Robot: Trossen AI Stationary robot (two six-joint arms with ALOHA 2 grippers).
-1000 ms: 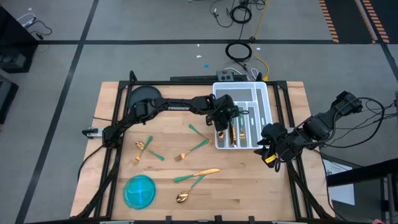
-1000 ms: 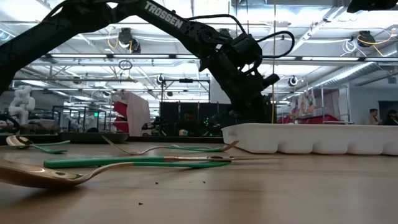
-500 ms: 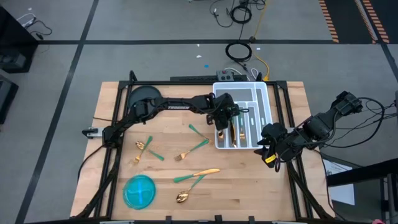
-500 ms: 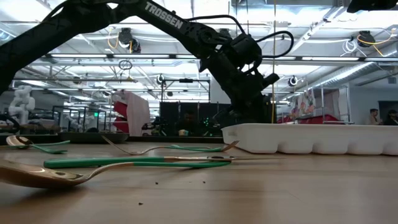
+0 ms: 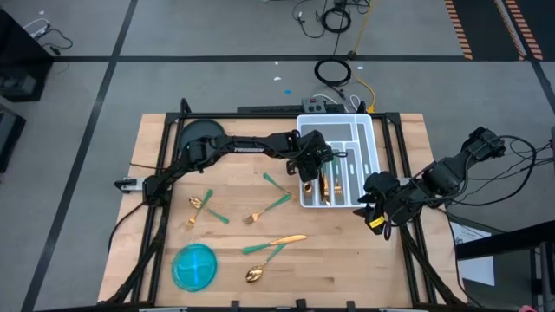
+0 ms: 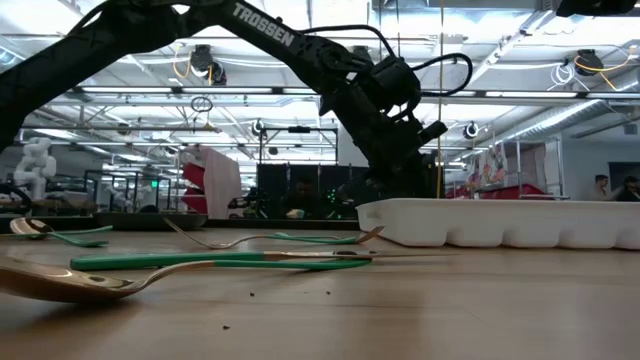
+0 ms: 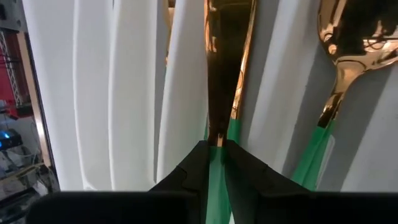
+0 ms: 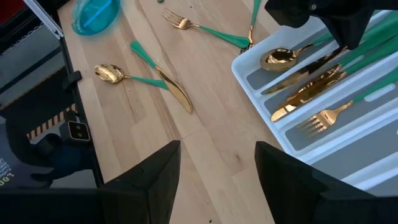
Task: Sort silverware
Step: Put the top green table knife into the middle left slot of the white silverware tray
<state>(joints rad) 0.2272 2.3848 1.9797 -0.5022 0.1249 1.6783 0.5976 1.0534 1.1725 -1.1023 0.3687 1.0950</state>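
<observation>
A white compartmented tray [image 5: 368, 130] stands at the table's far right with a spoon [image 8: 280, 59], knives [image 8: 311, 87] and a fork [image 8: 323, 115] in it. My left gripper [image 5: 324, 173] reaches into the tray, shut on a knife [image 7: 227, 74] with a gold blade and a green handle. A gold spoon [image 7: 348, 37] lies in the compartment beside it. More silverware lies loose on the wood: a fork [image 5: 264, 211], a knife [image 5: 282, 240] and spoons [image 5: 198, 202] [image 5: 254, 274]. My right gripper [image 8: 217, 180] waits open by the tray's near right corner. My left gripper has the knife's green handle [image 7: 216, 149] between its two fingertips, just behind where the gold blade begins. The fingers [image 7: 193, 168] come slanting down from the table's left. The knife lies along a tray compartment with its blade toward the near edge.
A round blue bowl [image 5: 194, 265] sits at the near left of the table. In the low view a spoon [image 6: 60, 280] and a green-handled piece [image 6: 220, 260] lie in front of the tray wall [image 6: 500, 225]. Bare wood lies between the tray and the near edge.
</observation>
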